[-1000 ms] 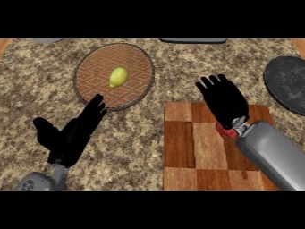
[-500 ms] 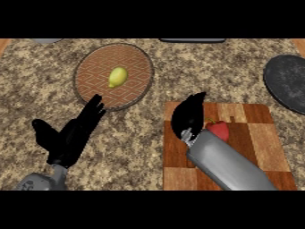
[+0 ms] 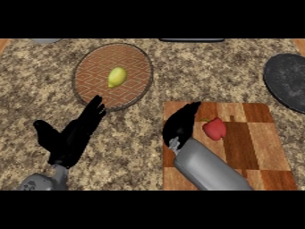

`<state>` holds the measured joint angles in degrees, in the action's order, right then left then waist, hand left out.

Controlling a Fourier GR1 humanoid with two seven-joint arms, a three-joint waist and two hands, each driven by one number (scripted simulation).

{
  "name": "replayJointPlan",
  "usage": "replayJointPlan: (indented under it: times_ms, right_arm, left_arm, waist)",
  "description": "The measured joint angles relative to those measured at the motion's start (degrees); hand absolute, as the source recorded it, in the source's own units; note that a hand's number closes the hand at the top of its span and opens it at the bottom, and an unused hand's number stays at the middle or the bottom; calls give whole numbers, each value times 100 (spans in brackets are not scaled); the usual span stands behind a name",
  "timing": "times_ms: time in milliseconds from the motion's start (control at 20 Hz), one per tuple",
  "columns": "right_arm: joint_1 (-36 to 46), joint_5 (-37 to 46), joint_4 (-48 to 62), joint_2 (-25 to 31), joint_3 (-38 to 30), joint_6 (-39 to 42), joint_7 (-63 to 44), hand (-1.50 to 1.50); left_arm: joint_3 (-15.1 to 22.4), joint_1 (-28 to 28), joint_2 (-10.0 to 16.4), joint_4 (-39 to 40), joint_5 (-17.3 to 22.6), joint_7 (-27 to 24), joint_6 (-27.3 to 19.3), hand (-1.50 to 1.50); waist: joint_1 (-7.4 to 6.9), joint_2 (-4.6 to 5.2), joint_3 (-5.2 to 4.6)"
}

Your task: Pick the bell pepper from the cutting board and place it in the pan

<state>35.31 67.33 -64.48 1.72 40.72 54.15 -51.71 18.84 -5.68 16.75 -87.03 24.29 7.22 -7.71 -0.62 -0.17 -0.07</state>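
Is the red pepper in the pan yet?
No, the red pepper sits on the wooden cutting board, and the dark pan lies apart from it, further right.

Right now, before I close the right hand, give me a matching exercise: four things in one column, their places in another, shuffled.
1. bell pepper
2. pan
3. yellow-green fruit
4. left hand

A. on the round patterned plate
B. at the counter's right edge
C. on the cutting board, beside the right hand
D. over bare counter, left of the cutting board

Pairs: 1-C, 2-B, 3-A, 4-D.
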Motion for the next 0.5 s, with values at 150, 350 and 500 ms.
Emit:
replayJointPlan:
  times_ms: [150,350,500]
  right_arm:
    - [-59,207,101,-53,38,7,-57,-150]
    - [-135,607,69,25,167,141,-19,-150]
    - [-100,849,52,163,94,271,48,-150]
  left_arm:
    - [-104,-55,13,23,33,82,81,0]
    - [-142,-16,-38,2,-19,83,87,0]
    - [-178,129,-10,-150,-51,107,108,0]
  waist:
    - [17,-5,1]
    - [37,-5,4]
    - [39,0,5]
